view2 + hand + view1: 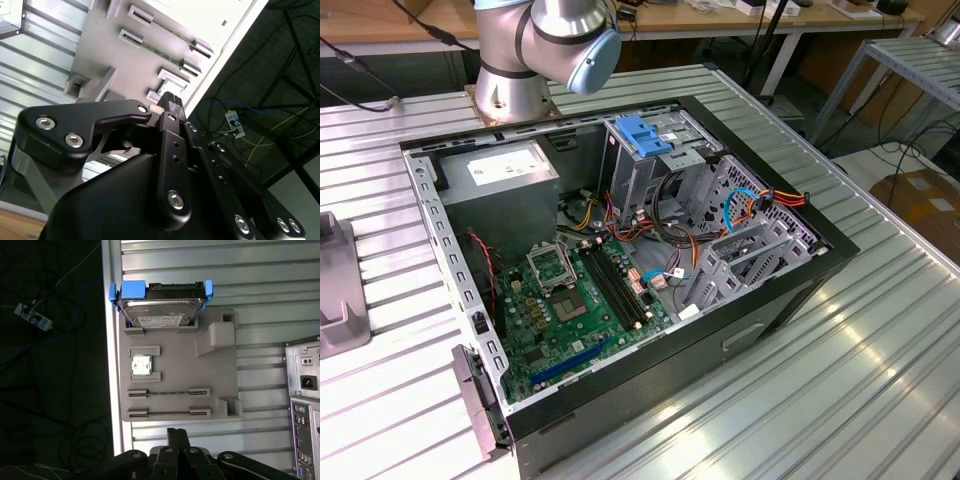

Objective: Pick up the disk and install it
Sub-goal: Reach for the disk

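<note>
Tool (176, 433) hung over the ribbed worktop (260, 270), fingers pressed together with nothing between them. The disk (162, 307) – grey metal, white label, blue rails – sat in a slot of a grey fixture plate (175, 385) by the worktop's edge, well apart from the tool. In the exterior view, an open computer case (760, 320) lay beside the arm (550, 40).

Disk (160, 310): grey metal body with a dull sheen, white paper label, smooth bright-blue plastic rails; holder (180, 365) under it matt grey plastic. Table (210, 260) of ribbed silvery metal, reflective. Gripper (176, 432) black and satin-matt with shiny metal screws; computer case (650, 400) dark matt outside, bare grey sheet metal inside.
</note>
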You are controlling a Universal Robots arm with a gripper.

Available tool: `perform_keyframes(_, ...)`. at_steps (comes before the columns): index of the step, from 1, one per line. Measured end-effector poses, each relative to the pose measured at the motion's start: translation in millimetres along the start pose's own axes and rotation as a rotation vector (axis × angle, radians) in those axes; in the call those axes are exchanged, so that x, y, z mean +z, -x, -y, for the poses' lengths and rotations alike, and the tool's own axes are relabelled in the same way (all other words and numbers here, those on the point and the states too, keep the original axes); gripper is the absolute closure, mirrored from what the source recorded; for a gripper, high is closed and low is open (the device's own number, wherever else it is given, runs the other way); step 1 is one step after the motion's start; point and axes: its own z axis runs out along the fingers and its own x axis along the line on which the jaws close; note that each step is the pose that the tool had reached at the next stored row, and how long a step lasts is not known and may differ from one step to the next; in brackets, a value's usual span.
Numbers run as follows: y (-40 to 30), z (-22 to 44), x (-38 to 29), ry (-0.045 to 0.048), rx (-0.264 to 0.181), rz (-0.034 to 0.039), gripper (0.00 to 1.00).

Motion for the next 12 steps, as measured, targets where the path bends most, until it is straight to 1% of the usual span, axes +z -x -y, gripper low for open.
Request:
perform_keyframes(2, -1.4, 0.2, 0.0, 0.0000, 0.000, 0.0000, 0.90)
perform_keyframes(9, -1.8, 0.1, 0.0, 0.0000, 0.000, 0.0000, 0.90)
perform_keyframes(12, -2.0, -1.6, 0.0, 0.0000, 0.000, 0.0000, 0.90)
